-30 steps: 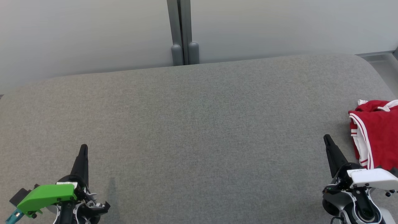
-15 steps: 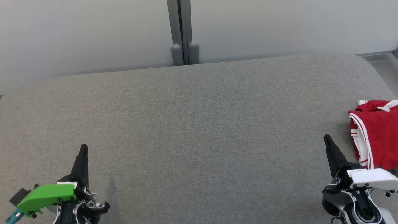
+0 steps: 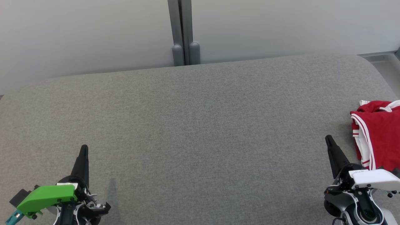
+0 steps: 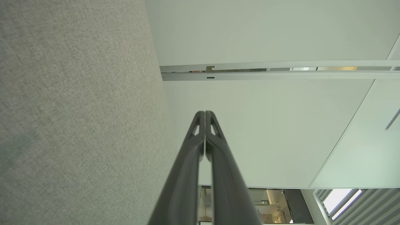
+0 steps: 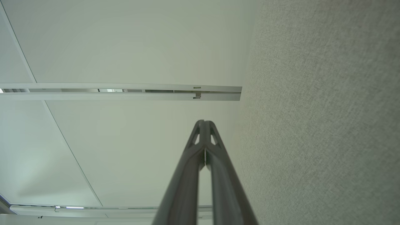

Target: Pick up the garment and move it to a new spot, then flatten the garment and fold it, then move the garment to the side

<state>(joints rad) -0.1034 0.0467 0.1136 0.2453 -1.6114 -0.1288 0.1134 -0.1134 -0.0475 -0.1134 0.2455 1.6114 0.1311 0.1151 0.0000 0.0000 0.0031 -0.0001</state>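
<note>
Left pincer (image 3: 83, 149) and right pincer (image 3: 328, 139) both together, empty. Garment (image 3: 379, 134) folded just right of right pincer; grab may catch one layer only.

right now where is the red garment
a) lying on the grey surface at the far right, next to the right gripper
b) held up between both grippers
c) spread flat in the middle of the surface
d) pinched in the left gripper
a: the red garment lies folded on the grey surface at the right edge of the head view, beside the right gripper, whose jaws are shut on nothing.
</note>
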